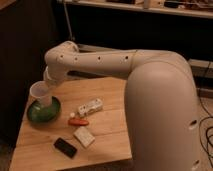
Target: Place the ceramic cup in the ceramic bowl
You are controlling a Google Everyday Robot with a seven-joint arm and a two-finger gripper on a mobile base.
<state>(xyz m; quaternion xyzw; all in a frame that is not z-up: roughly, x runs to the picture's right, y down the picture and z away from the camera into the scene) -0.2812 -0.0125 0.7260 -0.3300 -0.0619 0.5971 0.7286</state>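
**Setting.** An indoor room, most likely a robotics lab or test space. A small light wooden table stood in front of dark shelving capped by a pale ledge. Loose black cables lay on the floor at right. A large white robot arm extended over the table. Its gripper was at the table's left end, by the small white ceramic cup over the glossy green ceramic bowl.

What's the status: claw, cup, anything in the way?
Claw at the arm's end, against the ceramic cup. Cup low over the ceramic bowl; contact unclear. Nothing between them; white block lies apart, to the right.
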